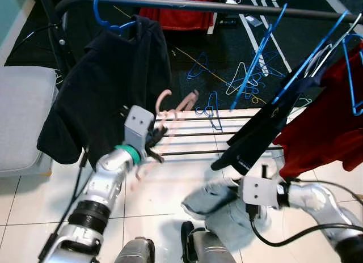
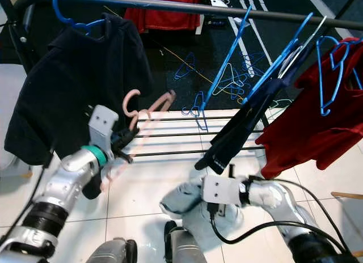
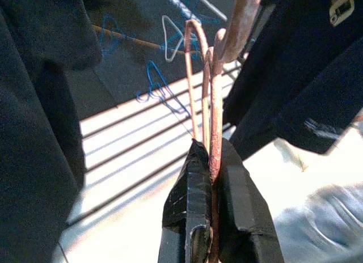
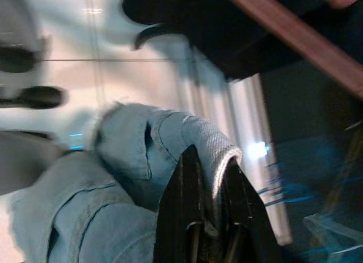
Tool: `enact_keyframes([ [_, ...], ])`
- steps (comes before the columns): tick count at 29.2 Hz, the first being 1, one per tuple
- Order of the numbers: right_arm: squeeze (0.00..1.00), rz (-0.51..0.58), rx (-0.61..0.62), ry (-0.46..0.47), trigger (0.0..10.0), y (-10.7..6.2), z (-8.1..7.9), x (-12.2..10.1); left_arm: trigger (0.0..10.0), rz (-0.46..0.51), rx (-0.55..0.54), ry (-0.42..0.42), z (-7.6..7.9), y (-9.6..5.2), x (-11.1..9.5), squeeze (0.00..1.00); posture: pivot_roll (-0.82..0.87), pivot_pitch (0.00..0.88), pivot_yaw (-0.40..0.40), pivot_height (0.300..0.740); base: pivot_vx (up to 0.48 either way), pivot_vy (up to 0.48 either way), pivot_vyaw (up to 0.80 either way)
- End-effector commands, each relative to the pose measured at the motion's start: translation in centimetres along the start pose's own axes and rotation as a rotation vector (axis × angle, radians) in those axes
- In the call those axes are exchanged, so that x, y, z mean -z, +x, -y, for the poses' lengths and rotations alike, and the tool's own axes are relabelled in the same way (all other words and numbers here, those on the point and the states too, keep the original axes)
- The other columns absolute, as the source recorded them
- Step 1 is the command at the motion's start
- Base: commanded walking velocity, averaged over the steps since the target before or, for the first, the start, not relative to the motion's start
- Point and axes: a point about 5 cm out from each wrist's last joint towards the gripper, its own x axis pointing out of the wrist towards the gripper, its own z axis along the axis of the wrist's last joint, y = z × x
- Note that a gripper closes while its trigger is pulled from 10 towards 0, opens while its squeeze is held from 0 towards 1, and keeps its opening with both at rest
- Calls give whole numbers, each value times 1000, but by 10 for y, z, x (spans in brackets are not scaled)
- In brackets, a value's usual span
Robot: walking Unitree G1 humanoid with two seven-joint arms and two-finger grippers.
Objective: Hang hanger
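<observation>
My left claw (image 3: 211, 161) is squeezed tight on the pink hanger (image 1: 170, 107), held up below the rail (image 1: 227, 7). My right claw (image 4: 211, 178) pinches the blue jeans (image 1: 218, 209). The jeans aren't hung yet; they still need the hanger.

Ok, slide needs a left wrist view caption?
Left gripper clamps pink hanger beside dark hanging clothes.

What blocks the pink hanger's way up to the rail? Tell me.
Nothing solid. The left gripper holds the pink hanger below the rail, in the gap between the black shirt and the slanted blue hangers. The shirt hangs close beside the path.
</observation>
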Motion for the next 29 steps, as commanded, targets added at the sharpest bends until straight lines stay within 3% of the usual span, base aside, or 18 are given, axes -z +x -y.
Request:
enact_keyframes([
  [1, 0, 25, 0, -61, 10000, 4, 1, -6, 10000, -33, -19, -65, 4, 1, 7, 0, -100, 155, 7, 740, 0, 0, 0],
  [3, 0, 78, -12, -107, 10000, 15, 8, -20, 10000, -21, -27, -173, 13, 9, 4, 0, -100, 154, 6, 740, 0, 0, 0],
  [6, 0, 111, -39, -104, 10000, 21, 8, -28, 10000, 14, -26, -237, 17, 14, -4, 0, -95, 150, 2, 740, 0, 0, 0],
  [8, 0, 154, -130, -75, 10000, 29, 0, -38, 10000, 103, -28, -342, 19, 22, -26, 0, -88, 144, -6, 740, 0, 0, 0],
  [9, 0, 154, -130, -75, 10000, 29, 0, -38, 10000, 103, -28, -342, 19, 22, -26, 0, -88, 144, -6, 740, 0, 0, 0],
  [12, 0, 155, -280, -46, 10000, 30, -18, -37, 10000, 234, -29, -466, 13, 27, -59, 0, -84, 138, -11, 740, 0, 0, 0],
  [17, 0, 133, -356, -55, 10000, 27, -30, -30, 10000, 314, -18, -567, 7, 28, -82, 0, -83, 136, -10, 740, 0, 0, 0],
  [24, 0, 150, -345, -65, 10000, 29, -29, -33, 10000, 321, -2, -593, 9, 30, -88, 0, -83, 136, -10, 740, 0, 0, 0],
  [25, 0, 189, -255, -110, 10000, 34, -12, -43, 10000, 286, 16, -597, 17, 31, -80, 0, -89, 139, -3, 740, 0, 0, 0],
  [26, 0, 189, -255, -110, 10000, 34, -12, -43, 10000, 286, 16, -597, 17, 31, -80, 0, -89, 139, -3, 740, 0, 0, 0],
  [28, 0, 268, -114, -180, 10000, 40, 17, -64, 10000, 214, 47, -626, 35, 31, -63, 0, -86, 146, -5, 740, 0, 0, 0],
  [29, 0, 268, -114, -180, 10000, 40, 17, -64, 10000, 214, 47, -626, 35, 31, -63, 0, -86, 146, -5, 740, 0, 0, 0],
])
